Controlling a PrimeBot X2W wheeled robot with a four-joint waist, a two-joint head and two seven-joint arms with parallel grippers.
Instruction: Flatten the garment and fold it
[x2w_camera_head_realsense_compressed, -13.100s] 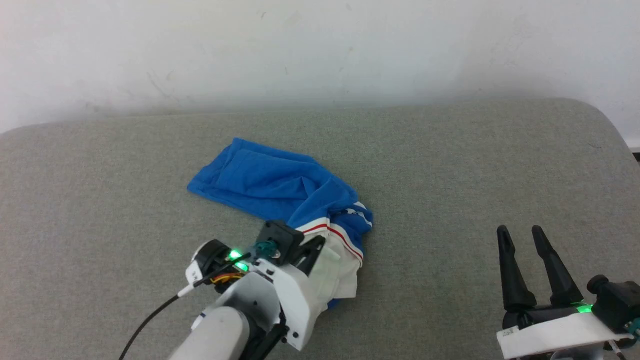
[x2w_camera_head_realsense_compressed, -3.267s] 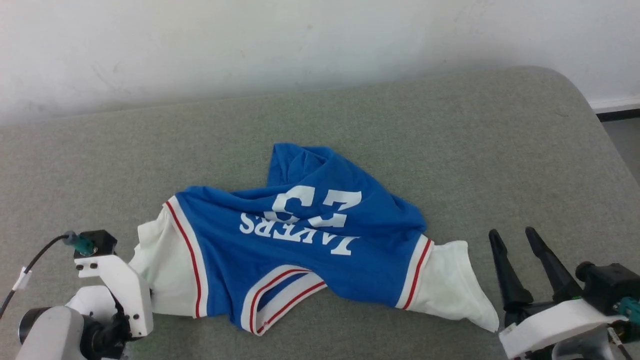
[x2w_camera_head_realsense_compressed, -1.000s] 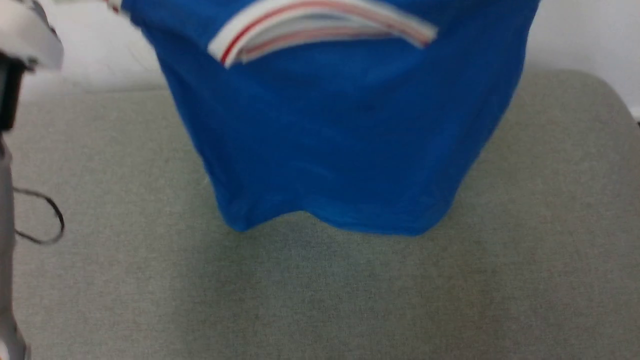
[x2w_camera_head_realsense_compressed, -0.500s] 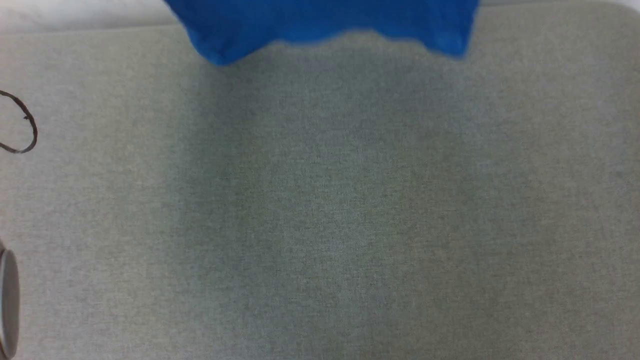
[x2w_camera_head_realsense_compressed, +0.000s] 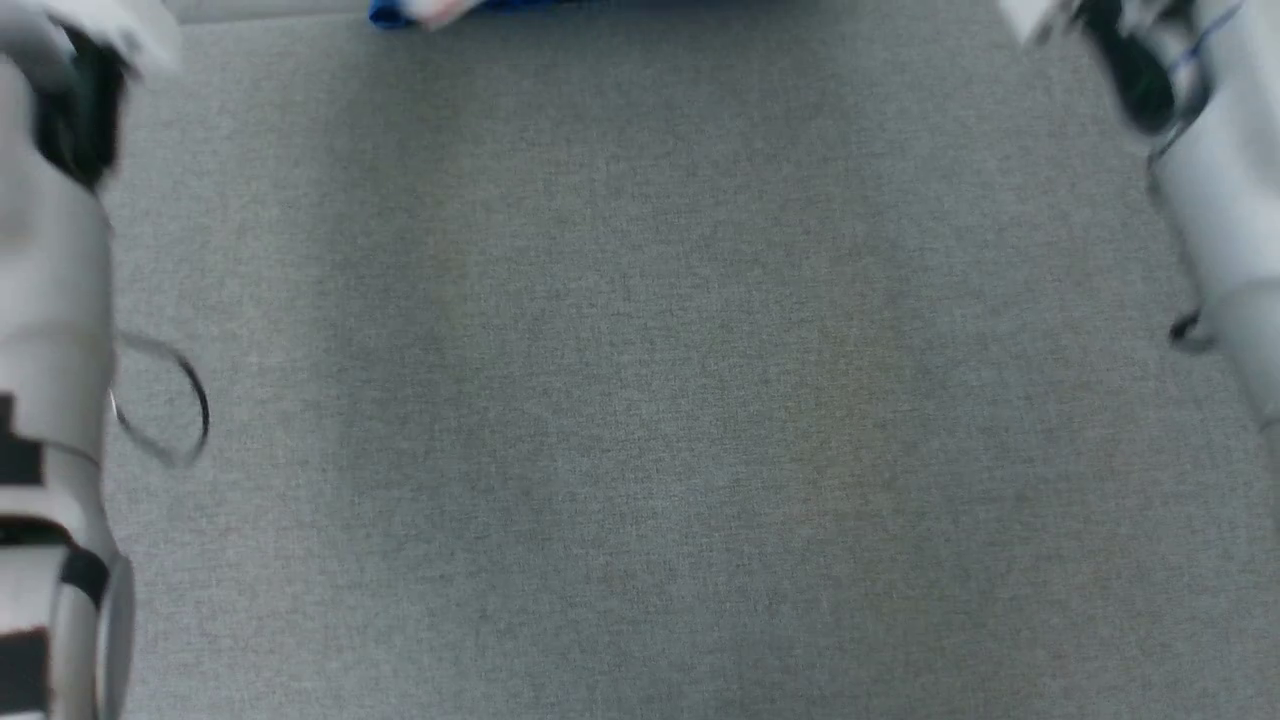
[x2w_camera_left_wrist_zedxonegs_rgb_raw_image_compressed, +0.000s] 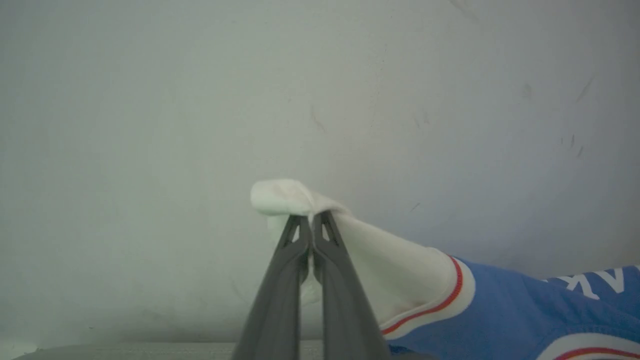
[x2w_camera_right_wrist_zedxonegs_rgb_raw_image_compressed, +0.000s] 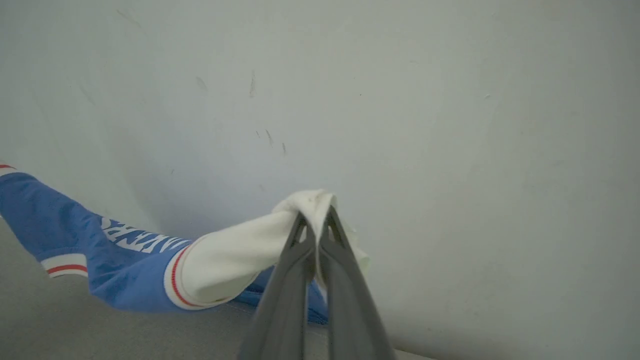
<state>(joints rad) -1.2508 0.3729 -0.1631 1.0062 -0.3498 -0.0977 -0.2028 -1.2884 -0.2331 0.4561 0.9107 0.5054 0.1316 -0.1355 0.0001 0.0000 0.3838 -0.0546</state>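
Observation:
The garment (x2w_camera_left_wrist_zedxonegs_rgb_raw_image_compressed: 505, 310) is a royal-blue shirt with white sleeves, red-and-white trim and white lettering. In the left wrist view my left gripper (x2w_camera_left_wrist_zedxonegs_rgb_raw_image_compressed: 312, 216) is shut on the end of one white sleeve. My right gripper (x2w_camera_right_wrist_zedxonegs_rgb_raw_image_compressed: 315, 214) is shut on the other white sleeve, with the blue body (x2w_camera_right_wrist_zedxonegs_rgb_raw_image_compressed: 120, 265) hanging stretched toward the left of the right wrist view. Both sleeves are held up in front of a pale wall. In the head view a thin blue strip of the garment (x2w_camera_head_realsense_compressed: 400, 12) peeks in at the top edge.
The grey fabric surface (x2w_camera_head_realsense_compressed: 640, 400) spreads across the head view. My pale left forearm (x2w_camera_head_realsense_compressed: 50, 330) with a looped cable (x2w_camera_head_realsense_compressed: 175, 400) stands along its left edge, my right forearm (x2w_camera_head_realsense_compressed: 1220, 190) at the upper right. A scuffed white wall (x2w_camera_left_wrist_zedxonegs_rgb_raw_image_compressed: 320, 100) lies behind the garment.
The head view has tilted further down, so the hanging garment has slid almost out of its top edge. Both forearms have come into the picture's sides.

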